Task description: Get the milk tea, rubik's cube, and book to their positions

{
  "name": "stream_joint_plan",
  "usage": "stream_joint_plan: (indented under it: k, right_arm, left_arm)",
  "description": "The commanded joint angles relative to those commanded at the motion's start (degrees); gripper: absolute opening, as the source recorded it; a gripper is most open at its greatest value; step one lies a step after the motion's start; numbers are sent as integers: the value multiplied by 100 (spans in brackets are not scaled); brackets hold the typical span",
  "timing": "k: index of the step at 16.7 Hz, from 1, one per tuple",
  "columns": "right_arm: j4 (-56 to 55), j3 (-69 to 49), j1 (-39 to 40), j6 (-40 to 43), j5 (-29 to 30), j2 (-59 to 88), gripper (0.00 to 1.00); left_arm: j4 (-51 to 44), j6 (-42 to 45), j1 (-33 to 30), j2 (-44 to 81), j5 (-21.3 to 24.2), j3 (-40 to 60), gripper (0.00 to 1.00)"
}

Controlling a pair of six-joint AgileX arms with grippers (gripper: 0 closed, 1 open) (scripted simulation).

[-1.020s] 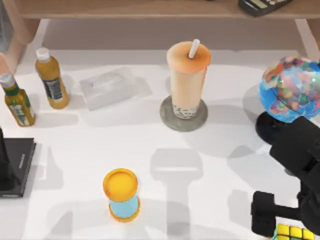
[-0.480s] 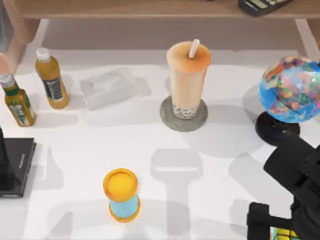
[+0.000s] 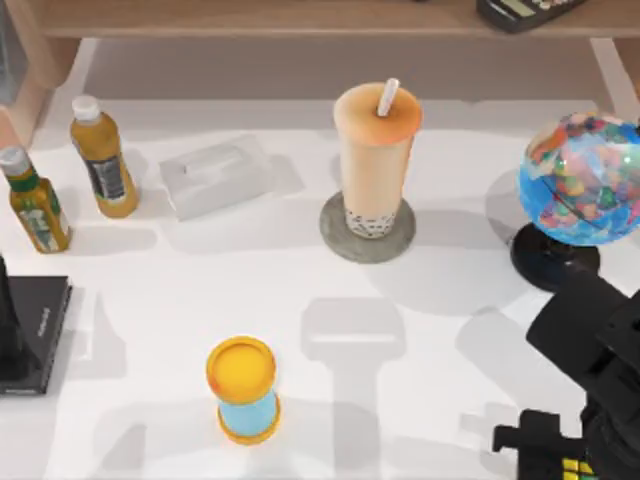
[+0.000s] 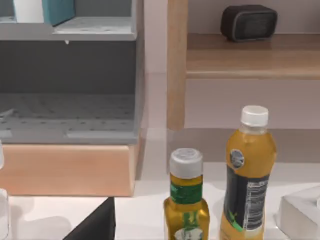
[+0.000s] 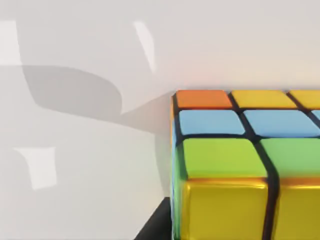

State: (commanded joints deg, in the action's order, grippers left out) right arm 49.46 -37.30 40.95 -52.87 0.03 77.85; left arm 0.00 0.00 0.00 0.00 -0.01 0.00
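Note:
The milk tea (image 3: 376,150), a tall peach-tan cup with a white straw, stands upright on a grey coaster (image 3: 337,240) at the table's middle back. The rubik's cube (image 3: 572,468) lies at the front right edge, mostly covered by my right gripper (image 3: 556,458), which is down around it. The right wrist view has the rubik's cube (image 5: 235,160) very close, showing orange, blue, green and yellow squares. A light blue book (image 4: 56,9) stands on a grey shelf in the left wrist view.
A multicoloured globe (image 3: 580,178) stands at the right, just behind my right arm. A yellow-lidded blue cylinder (image 3: 242,390) is at front centre. Two yellow bottles (image 3: 102,155) and a clear box (image 3: 215,176) sit at the back left. A black slab (image 3: 35,330) lies at the left edge.
My right arm has moved toward the front edge and lowered over the rubik's cube, covering more of it. Nothing else has moved.

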Motion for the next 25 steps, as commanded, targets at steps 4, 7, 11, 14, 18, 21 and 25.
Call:
stream_joint_plan:
  k: [4, 7, 11, 14, 18, 21, 25]
  right_arm:
    - [0, 0, 0, 0, 0, 0, 10]
    - [0, 0, 0, 0, 0, 0, 0]
    - [0, 0, 0, 0, 0, 0, 0]
    - [1, -1, -5, -5, 3, -13, 0]
    - [366, -228, -5, -4, 3, -141, 0]
    - [775, -477, -13, 7, 4, -302, 0]
    - [805, -492, -11, -1, 1, -299, 0]
  left_arm:
    - [0, 0, 0, 0, 0, 0, 100]
    - [0, 0, 0, 0, 0, 0, 100]
    - [0, 0, 0, 0, 0, 0, 100]
    - [0, 0, 0, 0, 0, 0, 100]
    - [0, 0, 0, 0, 0, 0, 100]
    - [0, 0, 0, 0, 0, 0, 100]
    - [0, 0, 0, 0, 0, 0, 100]
